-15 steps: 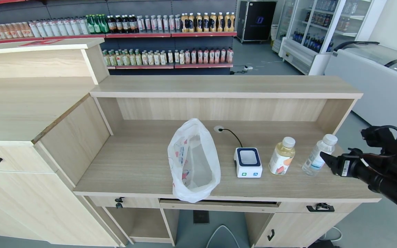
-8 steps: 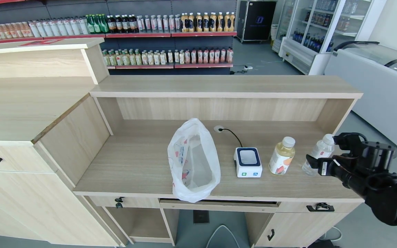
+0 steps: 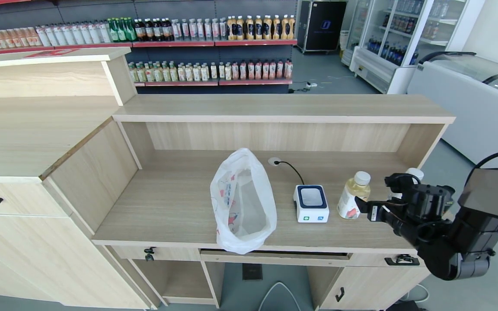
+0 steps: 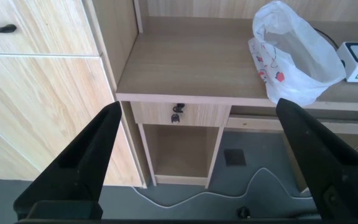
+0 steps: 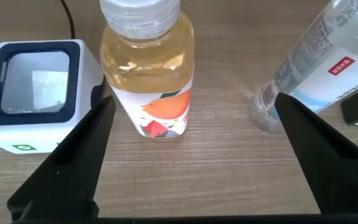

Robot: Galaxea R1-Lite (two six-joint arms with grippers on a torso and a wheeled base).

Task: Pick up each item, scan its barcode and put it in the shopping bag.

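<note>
The left claw (image 4: 197, 109) hangs released out in front of the desk (image 3: 180, 207), its two dark fingers spread wide and aimed at the desk's front edge and the open cupboard space beneath it.

On the desk, the white plastic shopping bag (image 3: 242, 203) (image 4: 297, 56) lies with its mouth gaping toward the front edge, its lower end drooping just over that edge. Just to its right sits the scanner (image 3: 311, 203) (image 5: 33, 93), a small white box with a dark-framed window facing up; a black cable (image 3: 290, 168) runs from it back to a round hole in the desk.

Near the scanner's right stands the juice bottle (image 3: 352, 196) (image 5: 148, 74), upright, white-capped, filled with pale yellow liquid and wrapped in an orange-printed label. The right claw (image 3: 374, 192) (image 5: 191, 102) is low over the desk just beside it, released, fingers apart; in the right wrist view the juice bottle stands ahead between the spread fingers, nearer one of them, and I cannot tell if that finger touches it.

Farthest right stands the clear water bottle (image 3: 413, 172) (image 5: 328, 62), largely hidden behind the right claw in the head view, apart from the juice bottle.
</note>
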